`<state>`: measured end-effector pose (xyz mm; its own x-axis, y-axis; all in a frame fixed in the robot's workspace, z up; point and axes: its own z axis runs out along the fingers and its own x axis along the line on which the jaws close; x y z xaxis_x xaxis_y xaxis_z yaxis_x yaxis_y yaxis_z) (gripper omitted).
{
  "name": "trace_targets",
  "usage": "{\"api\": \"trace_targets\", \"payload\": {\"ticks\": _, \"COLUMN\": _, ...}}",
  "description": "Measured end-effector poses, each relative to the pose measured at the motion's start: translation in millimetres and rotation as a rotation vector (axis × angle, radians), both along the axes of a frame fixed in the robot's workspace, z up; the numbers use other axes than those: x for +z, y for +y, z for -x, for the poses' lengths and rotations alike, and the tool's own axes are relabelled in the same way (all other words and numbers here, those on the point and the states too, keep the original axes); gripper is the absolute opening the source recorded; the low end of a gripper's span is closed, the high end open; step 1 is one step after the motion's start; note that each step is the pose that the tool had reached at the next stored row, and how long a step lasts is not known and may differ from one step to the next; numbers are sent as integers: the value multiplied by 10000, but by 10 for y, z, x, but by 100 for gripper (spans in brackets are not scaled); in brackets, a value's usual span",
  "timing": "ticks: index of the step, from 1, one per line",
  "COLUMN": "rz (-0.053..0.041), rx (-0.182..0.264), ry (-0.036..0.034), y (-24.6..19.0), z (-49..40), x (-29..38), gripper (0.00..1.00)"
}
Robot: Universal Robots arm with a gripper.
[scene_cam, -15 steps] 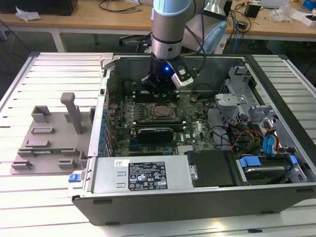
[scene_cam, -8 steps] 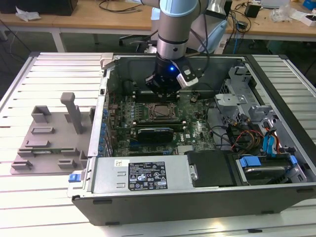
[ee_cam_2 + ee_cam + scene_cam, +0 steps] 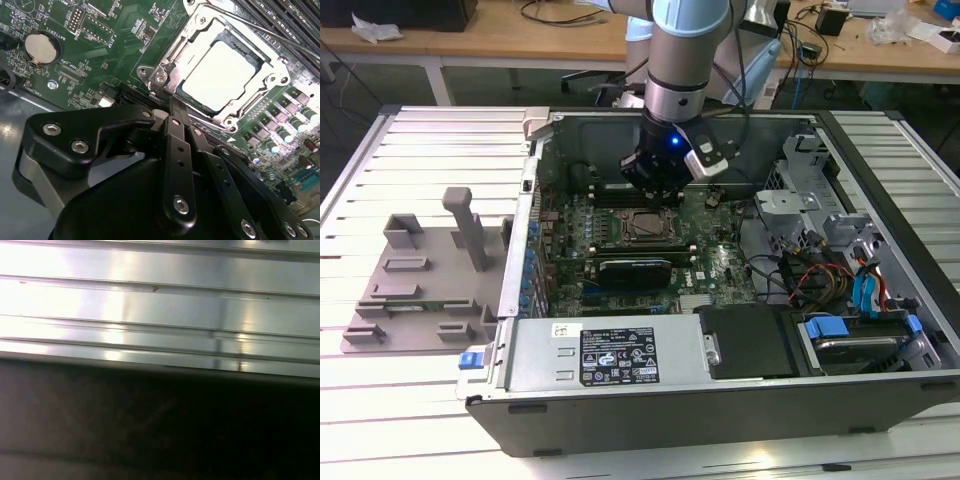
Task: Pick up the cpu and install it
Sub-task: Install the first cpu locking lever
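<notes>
Silvery cpu (image 3: 220, 75) already sits in its socket (image 3: 170, 65). The gripper (image 3: 172, 112) hangs just beside it, fingers together, holding nothing; bumping could bend pins.

An open computer case (image 3: 720, 390) is laid on the slatted desk (image 3: 420, 400); a grey fixture tray (image 3: 415, 290) is placed beside it.

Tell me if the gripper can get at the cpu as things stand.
Probably yes. The cpu lies bare in the socket, nothing over its top, and the gripper hangs beside it inside the open case.
</notes>
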<state>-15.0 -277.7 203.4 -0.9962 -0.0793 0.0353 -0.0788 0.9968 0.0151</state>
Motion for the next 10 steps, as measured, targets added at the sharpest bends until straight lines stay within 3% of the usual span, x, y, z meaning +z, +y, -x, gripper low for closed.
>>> {"api": "trace_targets", "payload": {"ticks": 10, "rz": 2, "rx": 0, "ry": 4, "y": -42, "z": -15, "x": -5, "gripper": 11}}
